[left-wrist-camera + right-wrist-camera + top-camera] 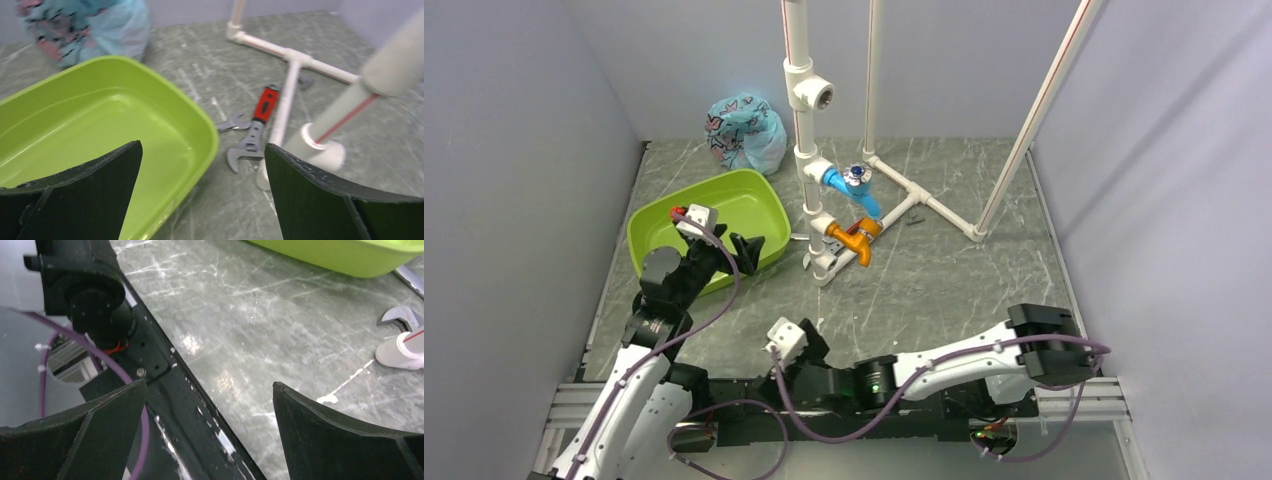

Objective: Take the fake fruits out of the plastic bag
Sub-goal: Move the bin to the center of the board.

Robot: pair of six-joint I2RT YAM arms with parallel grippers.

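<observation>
Bag (746, 132) contents: can't see through the plastic, top or left wrist. Left wrist: bag blurred, cut by top edge; tub (100, 115) runs off left and bottom, near part behind left finger (85, 200); close pipe (395, 65) out of focus. Right wrist: tub clipped at top, wrench (402, 317) clipped at right. Top view: dark bits (912, 216) too small to identify.

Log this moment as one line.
left gripper open over lime-green plastic tub edge | right gripper open by arm bases | translucent light-blue butterfly-print plastic bag far corner | fruits unseen
</observation>
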